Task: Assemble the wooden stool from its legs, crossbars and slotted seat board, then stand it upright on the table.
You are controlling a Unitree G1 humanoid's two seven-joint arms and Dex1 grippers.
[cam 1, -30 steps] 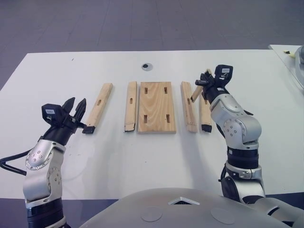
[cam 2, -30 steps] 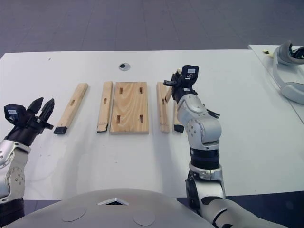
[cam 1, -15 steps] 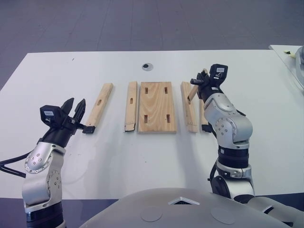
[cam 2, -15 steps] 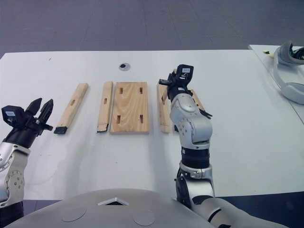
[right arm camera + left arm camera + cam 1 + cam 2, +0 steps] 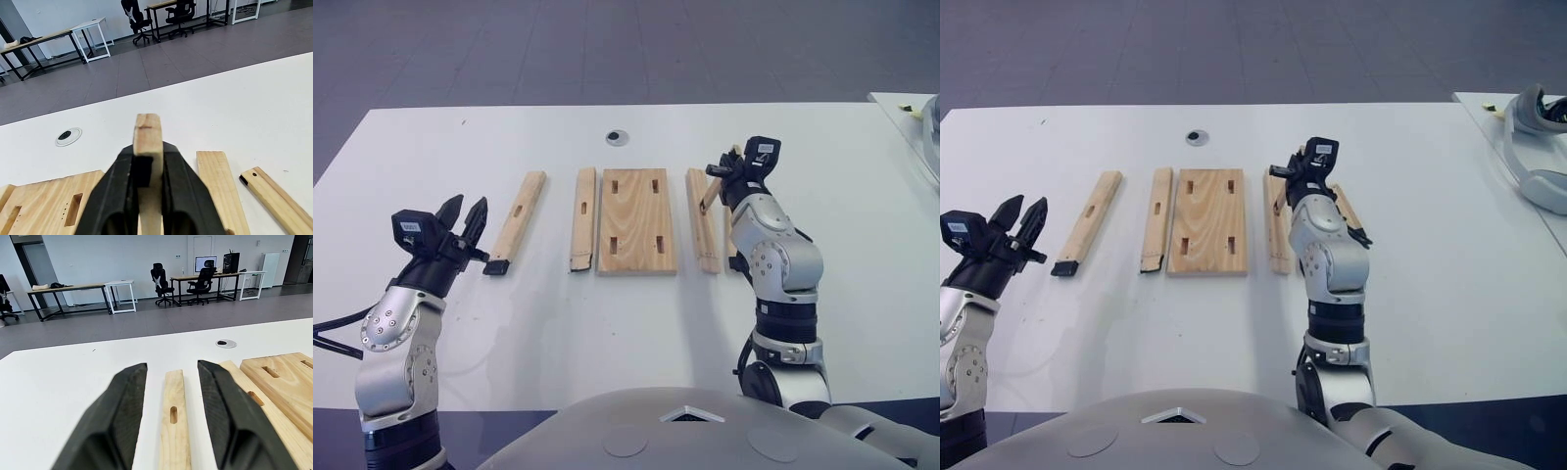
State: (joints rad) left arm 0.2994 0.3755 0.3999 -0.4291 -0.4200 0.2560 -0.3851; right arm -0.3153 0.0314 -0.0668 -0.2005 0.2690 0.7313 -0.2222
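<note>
Seat board [image 5: 636, 221] lies flat at the middle of the white bench [image 5: 822, 137], its four slots facing up. Two legs lie on either side of it, all running away from the robot. The inner left leg [image 5: 582, 217] is just beside the board's edge and the outer left leg [image 5: 517, 220] lies a little apart, angled slightly, its dark-capped end nearest the robot. The inner right leg [image 5: 702, 217] lies just beside the board's other edge. The outer right leg [image 5: 215, 186] lies beyond it, partly behind the right arm. A slim stick with a dark end [image 5: 274, 196] lies at a slant just past that leg.

The right gripper [image 5: 148, 164] is raised above the far ends of the right legs, clamped on a short crossbar [image 5: 148, 134] whose pale end stands out past the fingertips. The left gripper [image 5: 467, 206] hangs off the bench surface just beside the near end of the outer left leg, fingers apart and holding nothing.

A round cable grommet [image 5: 618, 137] sits in the bench beyond the board.
</note>
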